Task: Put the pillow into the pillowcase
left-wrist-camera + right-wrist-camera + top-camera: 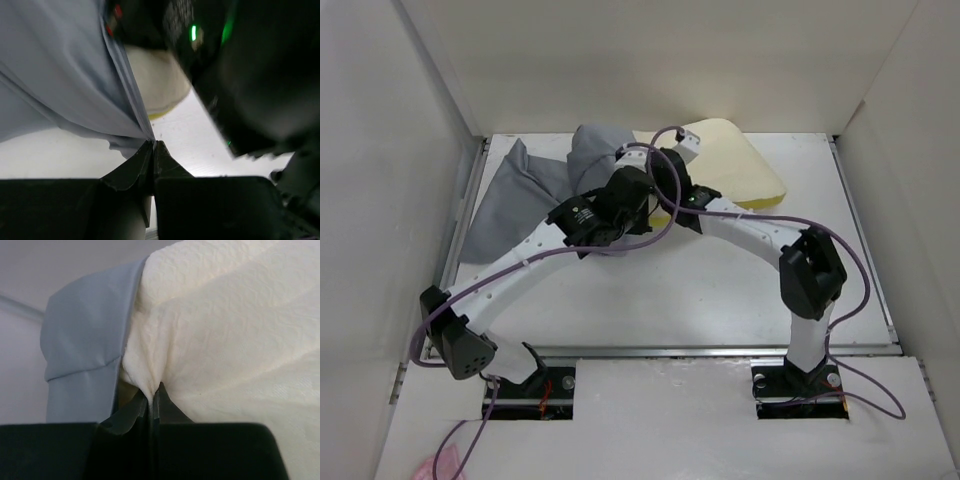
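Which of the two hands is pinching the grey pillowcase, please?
The left hand, shut on the pillowcase; the right hand pinches the cream pillow instead.

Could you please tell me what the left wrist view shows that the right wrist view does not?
Only the left wrist view: the left gripper shut on a fold of the grey pillowcase, the white table, and the dark right arm with a green light.
Only the right wrist view: the right gripper shut on a pinch of the cream pillow, whose textured cover shows.
Both: the pillowcase edge lying against the pillow.
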`<action>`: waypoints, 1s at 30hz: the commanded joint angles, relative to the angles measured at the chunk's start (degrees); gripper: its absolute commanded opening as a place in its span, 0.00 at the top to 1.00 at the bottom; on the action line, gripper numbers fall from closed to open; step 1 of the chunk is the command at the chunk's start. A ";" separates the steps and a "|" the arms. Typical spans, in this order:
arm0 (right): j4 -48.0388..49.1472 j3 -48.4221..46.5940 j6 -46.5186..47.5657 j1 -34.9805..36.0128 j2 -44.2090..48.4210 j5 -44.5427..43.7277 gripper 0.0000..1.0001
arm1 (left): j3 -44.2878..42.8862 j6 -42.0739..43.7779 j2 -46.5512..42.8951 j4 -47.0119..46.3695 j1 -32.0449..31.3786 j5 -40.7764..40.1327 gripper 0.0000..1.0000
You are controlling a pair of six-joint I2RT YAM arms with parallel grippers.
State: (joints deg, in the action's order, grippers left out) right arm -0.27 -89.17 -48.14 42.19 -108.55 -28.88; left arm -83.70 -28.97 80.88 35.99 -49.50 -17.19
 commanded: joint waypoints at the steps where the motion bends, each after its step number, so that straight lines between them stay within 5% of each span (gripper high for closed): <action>1: 7.20 9.12 0.69 1.75 3.24 -11.27 1.00 | -5.94 -1.78 -3.97 -0.74 1.48 -7.22 1.00; 5: 7.23 21.37 -0.11 2.27 6.59 -10.05 1.00 | -7.35 -1.09 -5.30 -1.53 8.00 -9.35 1.00; 13: -14.48 26.92 -8.20 2.28 14.49 -20.17 1.00 | -7.27 2.15 -2.93 -4.17 15.74 -4.99 1.00; 18: 4.55 35.55 5.92 2.28 18.63 -10.59 1.00 | -6.04 3.30 1.02 -7.24 16.27 -0.22 0.99; 26: 14.94 40.02 19.29 2.98 27.24 -7.88 1.00 | -3.15 2.69 4.20 -8.46 16.27 0.48 1.00; 30: 23.28 39.87 17.57 2.98 29.10 -6.52 1.00 | -1.82 3.39 4.20 -9.79 13.91 2.51 1.00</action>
State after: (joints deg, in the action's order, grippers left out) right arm 9.08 -47.75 -32.03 45.01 -82.11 -35.75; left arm -86.50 -26.87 86.41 29.80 -33.74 -16.80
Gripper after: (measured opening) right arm 0.060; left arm 0.007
